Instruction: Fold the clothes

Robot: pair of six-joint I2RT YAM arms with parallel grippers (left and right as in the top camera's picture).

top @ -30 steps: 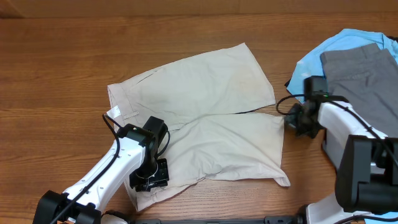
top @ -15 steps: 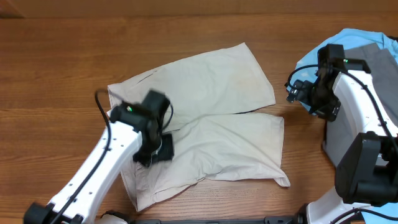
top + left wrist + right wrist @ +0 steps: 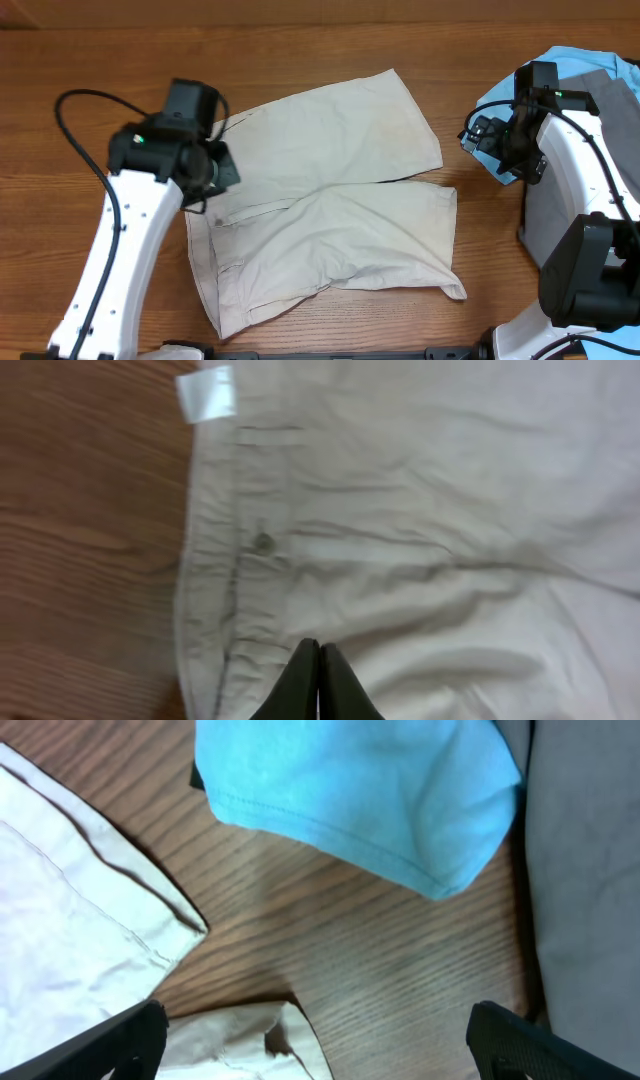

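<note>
Beige shorts (image 3: 340, 210) lie flat mid-table, left gripper (image 3: 212, 170) over their left waistband, right gripper (image 3: 487, 140) off right. Left wrist: its fingers (image 3: 305, 680) pinch together on nothing, near a white tag (image 3: 207, 393). Right wrist: fingers (image 3: 110, 1040) gape wide, empty, by a blue shirt (image 3: 350, 790).

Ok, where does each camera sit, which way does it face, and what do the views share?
Overhead: fixed above the table, looking straight down on the beige shorts; both arms show, left gripper and right gripper.
Left wrist: on the left arm, looking down at the shorts' waistband and white tag; shut fingers at bottom edge.
Right wrist: on the right arm, looking down at the light blue shirt and shorts' hems; open fingers at lower corners.
Shared: all three show the shorts.
</note>
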